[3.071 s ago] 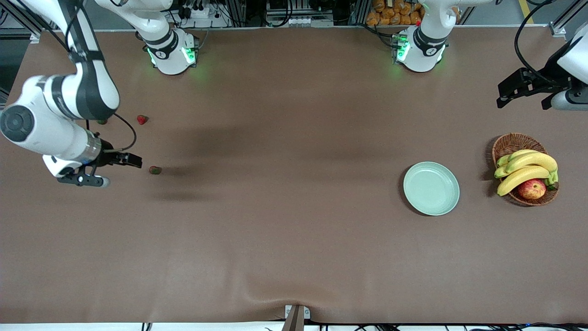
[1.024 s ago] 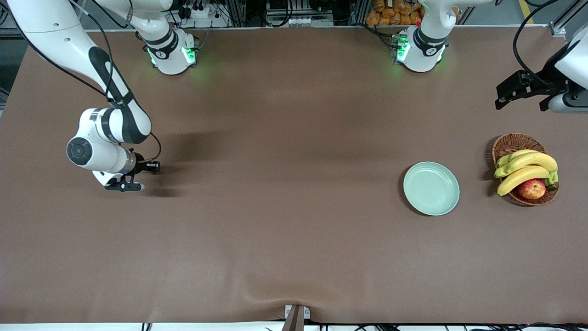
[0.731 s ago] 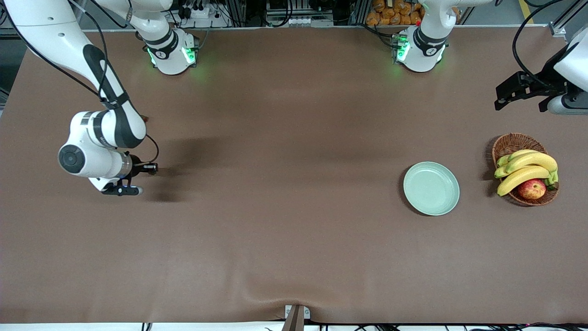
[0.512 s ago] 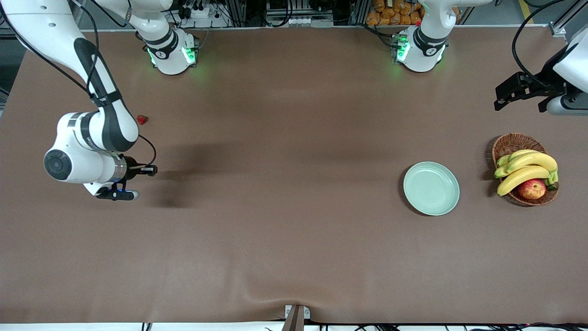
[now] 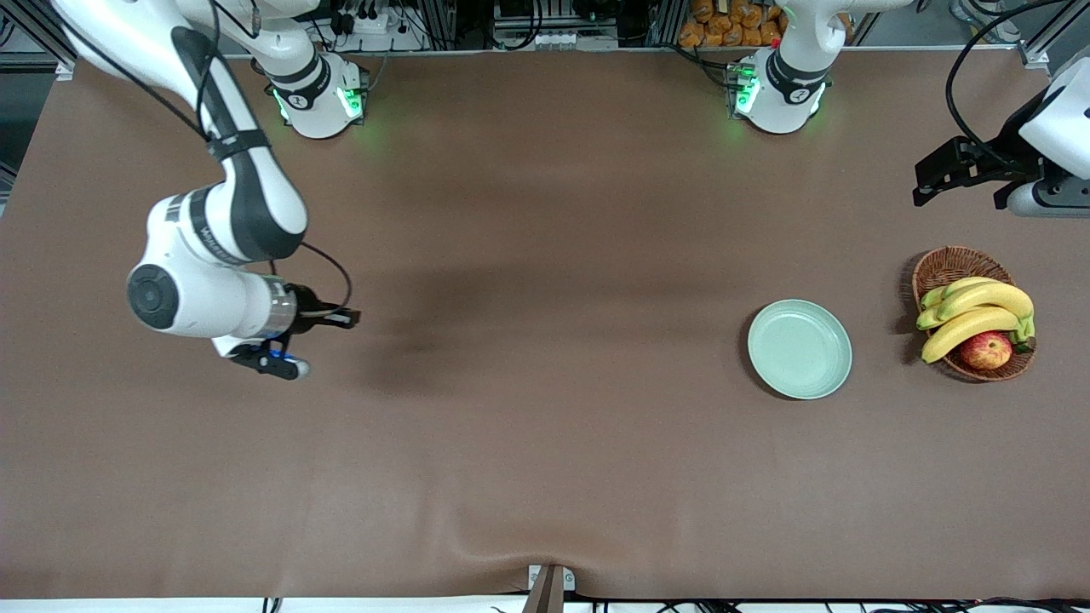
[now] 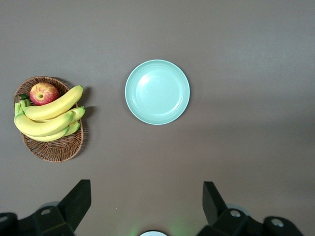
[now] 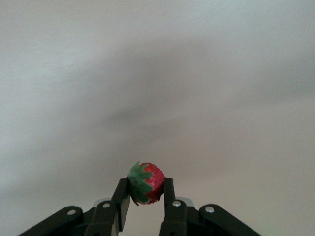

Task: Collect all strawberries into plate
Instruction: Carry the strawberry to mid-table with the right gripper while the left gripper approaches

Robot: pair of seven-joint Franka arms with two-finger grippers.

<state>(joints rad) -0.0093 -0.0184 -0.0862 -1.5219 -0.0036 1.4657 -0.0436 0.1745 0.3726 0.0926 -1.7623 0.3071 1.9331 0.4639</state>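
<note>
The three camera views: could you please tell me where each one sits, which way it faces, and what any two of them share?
Front view: high across the table, facing both arm bases; shows the right gripper, left gripper and plate.
Left wrist view: on the raised left arm, looking down; its open fingers frame the plate and basket.
Right wrist view: on the right arm, facing the tabletop; fingers shut on a strawberry.
Shared: front and left wrist views both show plate and basket.

Even overhead light fills the front view, sharp across the brown bench (image 5: 545, 443). Soft, wide shadows lie on it beside the right arm (image 5: 213, 247), and short dark ones hug the plate (image 5: 800, 349) and basket (image 5: 945, 268). The right wrist view looks washed out, its background blurred; the strawberry (image 7: 146, 183) is crisp.
</note>
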